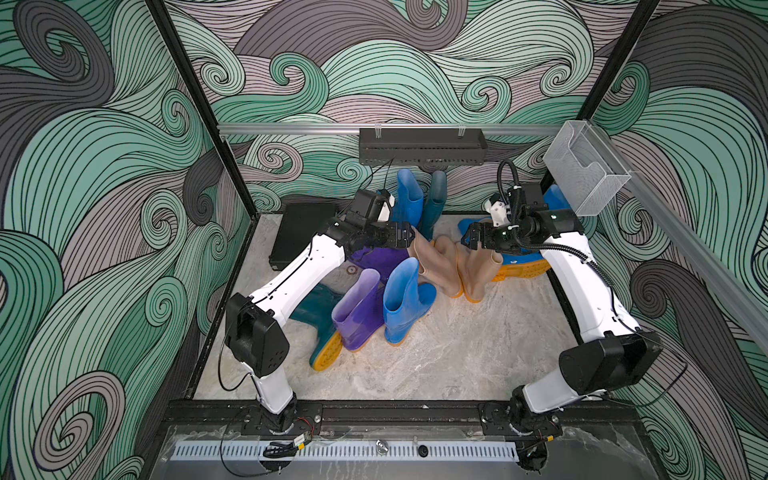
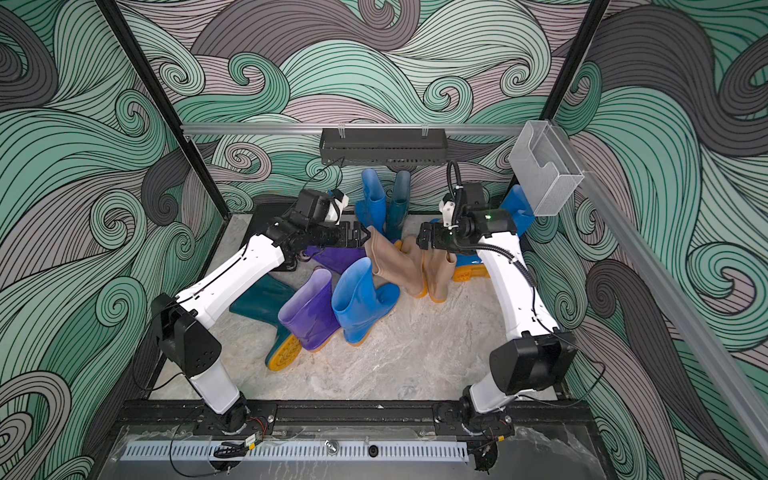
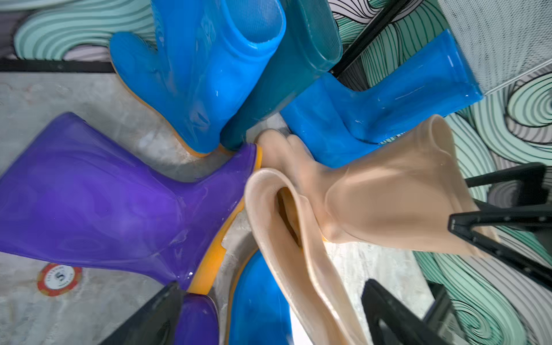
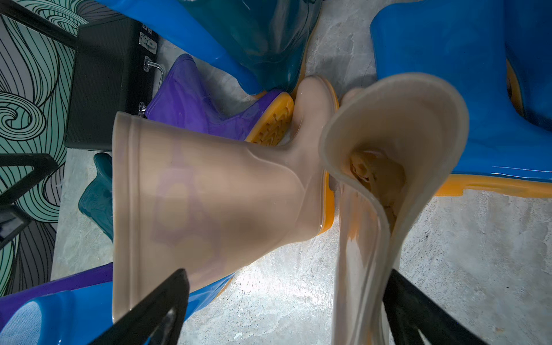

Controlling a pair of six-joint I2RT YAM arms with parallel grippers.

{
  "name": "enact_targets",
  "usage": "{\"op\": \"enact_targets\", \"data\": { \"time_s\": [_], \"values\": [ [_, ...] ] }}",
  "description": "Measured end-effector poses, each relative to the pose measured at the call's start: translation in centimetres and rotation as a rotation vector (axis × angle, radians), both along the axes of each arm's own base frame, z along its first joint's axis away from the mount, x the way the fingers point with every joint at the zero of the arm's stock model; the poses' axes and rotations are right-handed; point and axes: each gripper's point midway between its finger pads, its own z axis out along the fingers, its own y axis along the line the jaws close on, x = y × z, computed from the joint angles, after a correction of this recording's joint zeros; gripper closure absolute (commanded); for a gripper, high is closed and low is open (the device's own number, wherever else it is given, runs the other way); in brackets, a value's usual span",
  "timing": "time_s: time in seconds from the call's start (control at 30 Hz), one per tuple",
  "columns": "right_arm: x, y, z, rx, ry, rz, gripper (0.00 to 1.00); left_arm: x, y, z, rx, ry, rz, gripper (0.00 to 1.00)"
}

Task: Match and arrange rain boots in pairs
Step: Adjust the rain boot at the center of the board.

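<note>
Left claw [image 1: 410, 235]: we see it spread wide, straddling the floppy top of a beige boot [image 1: 432, 262], gripping nothing.
Right claw [image 1: 468, 242]: likewise wide, unclamped around the second beige boot [image 1: 478, 270], just beside the first, mid-table.
Front: purple boot [image 1: 357, 307], blue boot [image 1: 401, 299], upright together.
Back wall: far blue boot [image 1: 409, 195], teal boot [image 1: 436, 199], upright.

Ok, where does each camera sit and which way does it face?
Both top views: high in front, looking down on the table; whole arms, left gripper, right gripper show.
Left wrist: behind its fingers, facing the purple boot.
Right wrist: behind its fingers, facing the beige boots.
Shared: both wrist views show the beige boots.
</note>
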Motion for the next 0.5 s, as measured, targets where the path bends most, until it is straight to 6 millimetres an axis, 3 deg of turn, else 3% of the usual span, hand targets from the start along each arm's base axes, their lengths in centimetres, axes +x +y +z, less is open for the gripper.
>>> {"op": "enact_targets", "data": {
  "time_s": [0.13, 0.33, 0.4, 0.5],
  "values": [
    [0.0, 0.1, 0.1, 0.005, -0.003, 0.006, 0.01, 0.3, -2.0, -1.0, -0.074, 0.065, -0.067, 0.03],
    [0.0, -0.2, 0.4, 0.012, -0.012, 0.003, 0.01, -0.8, -7.3, -3.9, -0.204, 0.193, -0.218, 0.03],
    [0.0, -0.6, 0.9, 0.029, -0.027, -0.01, 0.01, -1.3, -9.6, -3.7, -0.232, 0.203, -0.271, 0.03],
    [-0.2, -2.2, 1.9, 0.08, -0.055, -0.056, 0.01, -2.5, -13.9, -1.7, -0.286, 0.167, -0.371, 0.04]
  ]
}}
